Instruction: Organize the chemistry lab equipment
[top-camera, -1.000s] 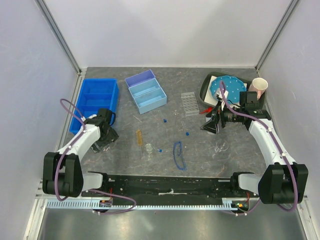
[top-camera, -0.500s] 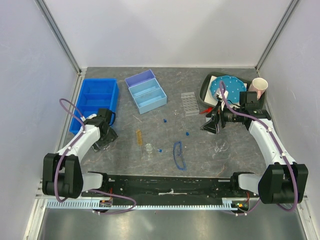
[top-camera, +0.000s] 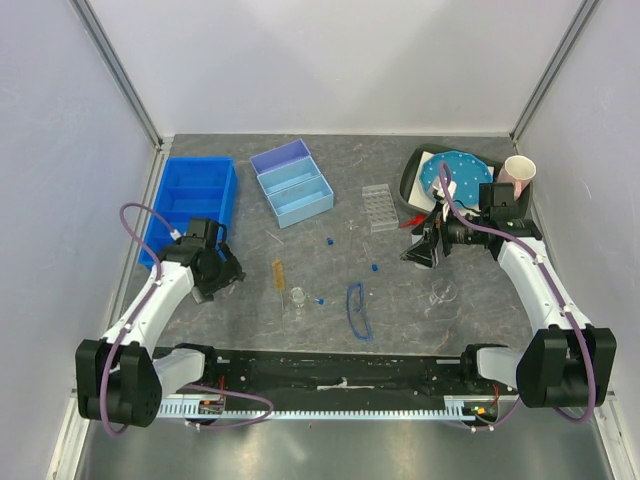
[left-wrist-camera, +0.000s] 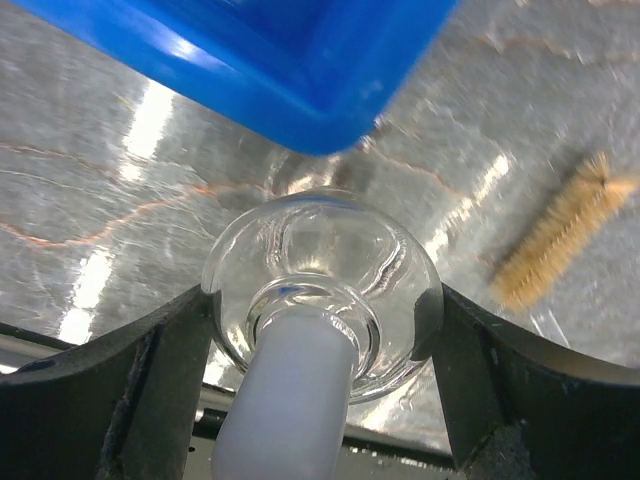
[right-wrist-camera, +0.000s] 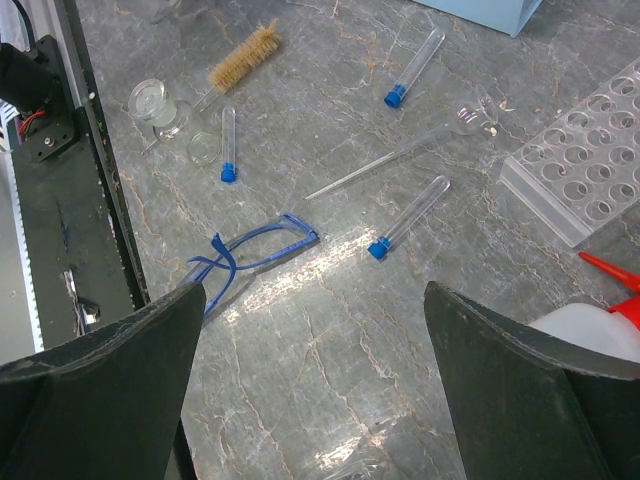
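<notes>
My left gripper (left-wrist-camera: 322, 330) is shut on a round clear glass flask (left-wrist-camera: 330, 250) with a frosted white neck; both fingers press its sides. In the top view that gripper (top-camera: 216, 270) sits just below the dark blue bin (top-camera: 190, 205). My right gripper (right-wrist-camera: 315, 390) hangs open over bare table, with nothing between its fingers. The white squeeze bottle (right-wrist-camera: 590, 325) with a red nozzle stands beside it. Blue-rimmed safety glasses (right-wrist-camera: 255, 250), blue-capped tubes (right-wrist-camera: 408, 217) (right-wrist-camera: 228, 145) (right-wrist-camera: 413, 65), a small glass flask (right-wrist-camera: 152, 100) and an amber brush (right-wrist-camera: 243, 57) lie mid-table.
A light blue two-part box (top-camera: 291, 182) stands at the back centre, with a clear tube rack (top-camera: 379, 207) to its right. A dark tray holding the blue dotted disc (top-camera: 455, 175) and a paper cup (top-camera: 518, 175) are at the back right. Another clear flask (top-camera: 440, 293) lies by the right arm.
The left jaws have closed onto the round flask, and the left arm has shifted slightly, its elbow swinging toward the near edge. The right arm has not moved.
</notes>
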